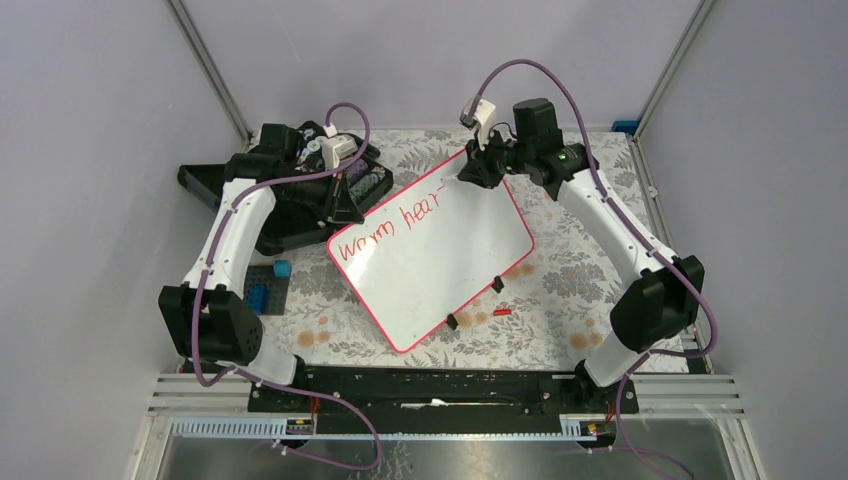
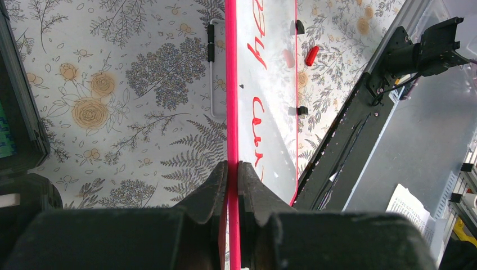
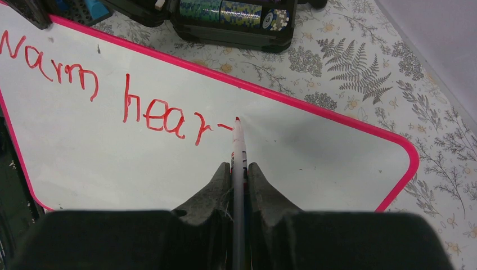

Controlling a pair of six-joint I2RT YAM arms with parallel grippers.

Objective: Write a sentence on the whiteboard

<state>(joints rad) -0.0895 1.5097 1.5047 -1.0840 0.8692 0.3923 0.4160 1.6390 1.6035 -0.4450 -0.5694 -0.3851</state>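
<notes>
The whiteboard (image 1: pixel 440 260) lies slanted across the middle of the table, white with a pink-red rim. The sentence (image 1: pixel 390 228) reads "Warm hear" in red, followed by a short fresh stroke (image 3: pixel 224 126). My right gripper (image 3: pixel 239 169) is shut on a white marker (image 3: pixel 238 154), whose red tip (image 3: pixel 237 120) touches the board just past the "r". In the top view the right gripper (image 1: pixel 472 172) is over the board's far corner. My left gripper (image 2: pixel 233 167) is shut on the board's pink rim (image 2: pixel 231 84) at the board's left edge (image 1: pixel 338 212).
A black case (image 1: pixel 300 190) holding small items sits at the back left, close to the board's far edge (image 3: pixel 236 22). Blue blocks (image 1: pixel 278 272) lie left of the board. A red cap (image 1: pixel 502 312) lies right of the board's two black clips (image 1: pixel 497 284). A thin white wire stand shows beside the rim.
</notes>
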